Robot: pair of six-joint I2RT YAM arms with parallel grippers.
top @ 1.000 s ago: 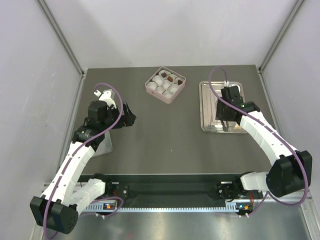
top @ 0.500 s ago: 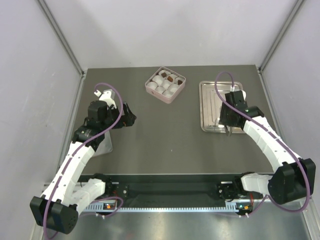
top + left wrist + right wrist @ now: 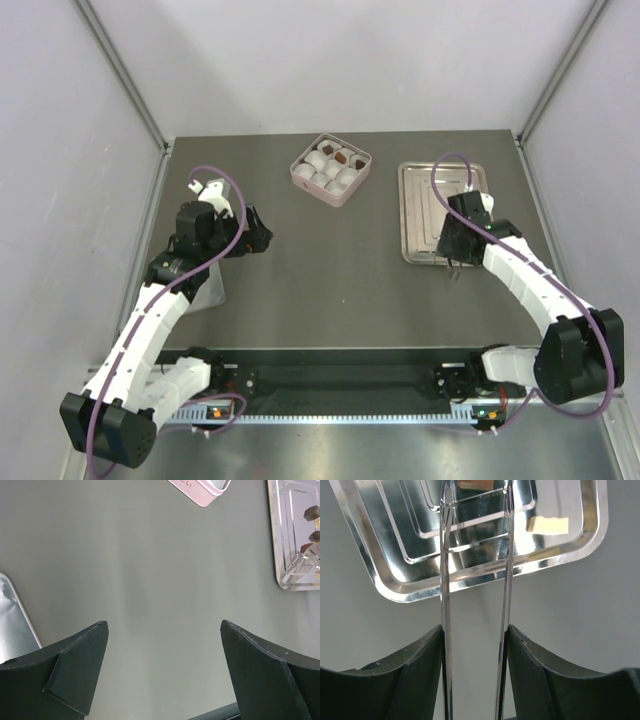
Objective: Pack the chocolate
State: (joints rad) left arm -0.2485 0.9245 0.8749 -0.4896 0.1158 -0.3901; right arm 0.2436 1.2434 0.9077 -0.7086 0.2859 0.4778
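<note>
My right gripper [image 3: 475,630] is shut on a pair of metal tongs [image 3: 443,580], whose two arms stand apart and reach over the near end of the silver tray [image 3: 395,592]. A brown chocolate [image 3: 475,484] lies between the tong tips at the frame's top edge. A cream chocolate [image 3: 548,525] lies to its right. The pink box [image 3: 331,169] of white paper cups holds a few dark chocolates [image 3: 341,157]. My left gripper [image 3: 164,625] is open over bare table, far left of the tray [image 3: 280,540] and its chocolates [image 3: 312,514].
A flat silver lid [image 3: 207,285] lies under the left arm, its corner [image 3: 15,620] showing in the left wrist view. The pink box corner [image 3: 200,490] sits at the top there. Grey walls and metal posts ring the table [image 3: 330,260].
My right gripper has drawn back toward the tray's near edge, and the tongs' arms have spread wider. The left arm has not moved.
</note>
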